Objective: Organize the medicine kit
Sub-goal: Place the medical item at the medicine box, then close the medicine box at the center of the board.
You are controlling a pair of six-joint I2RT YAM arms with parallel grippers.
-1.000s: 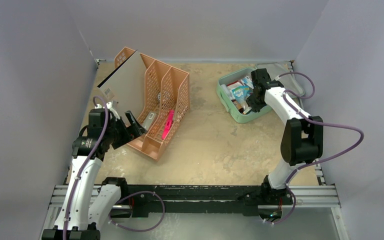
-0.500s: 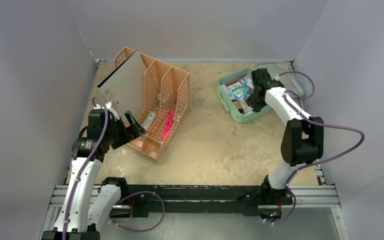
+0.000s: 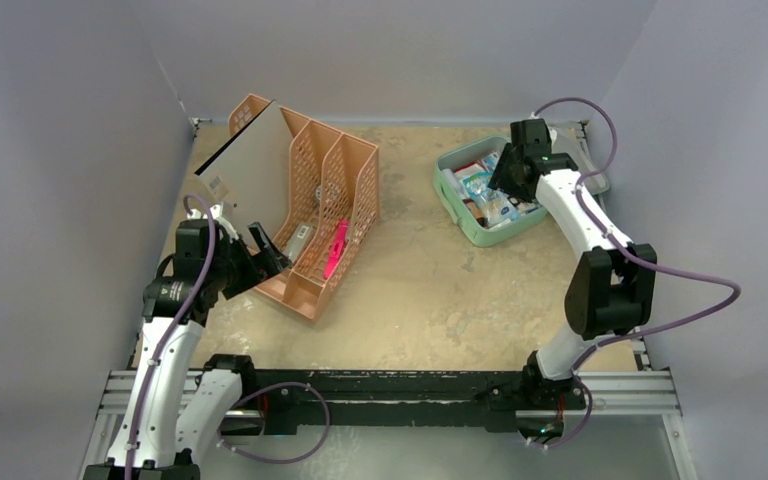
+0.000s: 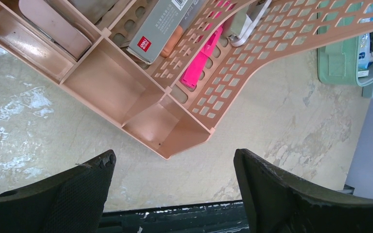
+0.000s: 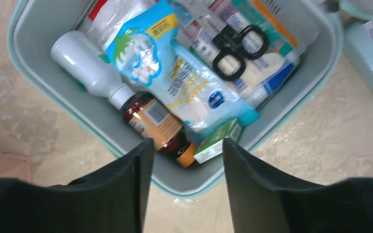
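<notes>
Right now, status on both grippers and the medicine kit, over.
Left gripper open, empty, by the orange rack. Right gripper open, empty, above the medicine kit. Kit open, holding white bottle, brown bottle, scissors. Nothing blocking it.

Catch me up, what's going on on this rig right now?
The right gripper hangs open above the open mint-green medicine kit, holding nothing. Inside lie a white bottle, a brown bottle, black scissors and a blue-and-white packet. The left gripper is open and empty too, hovering at the near end of the orange file rack.
</notes>
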